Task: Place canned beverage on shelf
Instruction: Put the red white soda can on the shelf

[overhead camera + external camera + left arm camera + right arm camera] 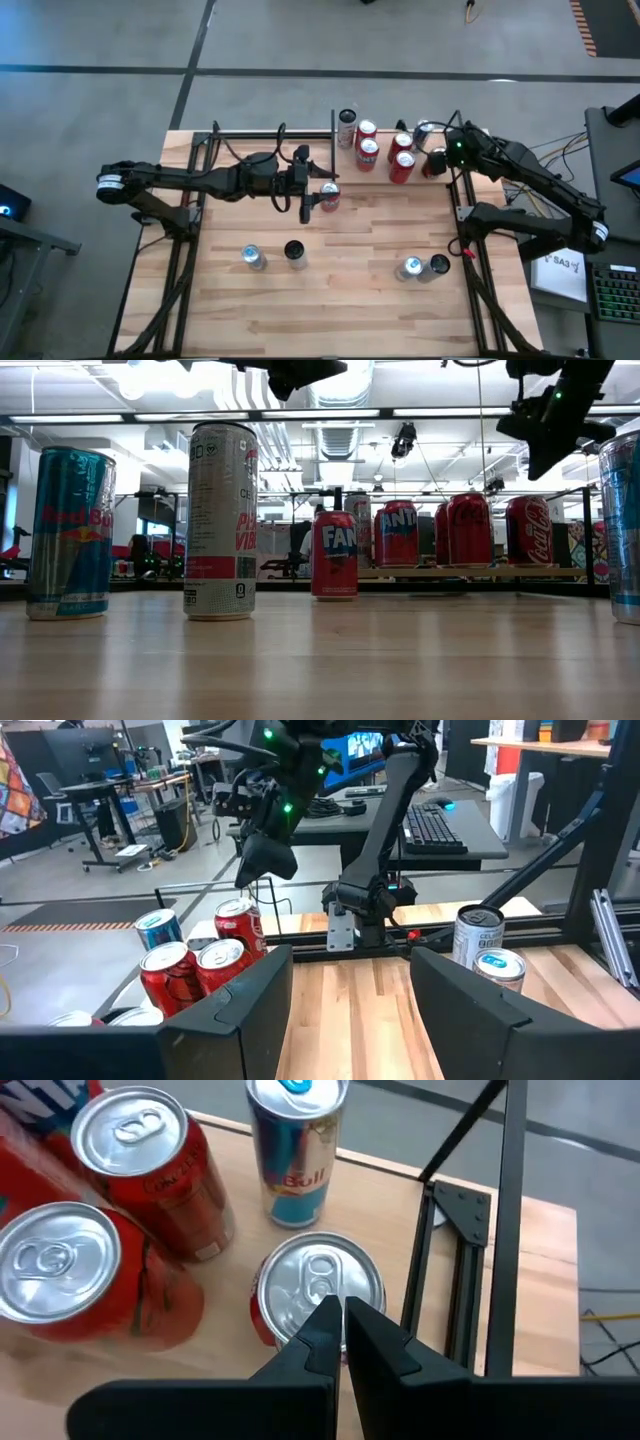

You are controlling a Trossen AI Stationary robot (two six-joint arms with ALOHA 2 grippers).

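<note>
Looks like robot lab in big office room. Long ceiling lights (300, 412) and bare pipes (340, 385) overhead. Grey concrete floor (100, 110). Desks (440, 825) with keyboard (432, 825), computer screen (75, 755), loose cables. Wooden work table (350, 280) on black metal frame.

Red cans (401, 165) cluster; blue-silver can (68, 532); light-wood table (350, 280).

Shelf (420, 185) right end packed with red cans (402, 165); right gripper (437, 160) hangs over them, jaws shut. Left gripper (307, 207) blocks the red Fanta can (329, 197) on the worktop (340, 290). Worktop middle open between the front can pairs.
</note>
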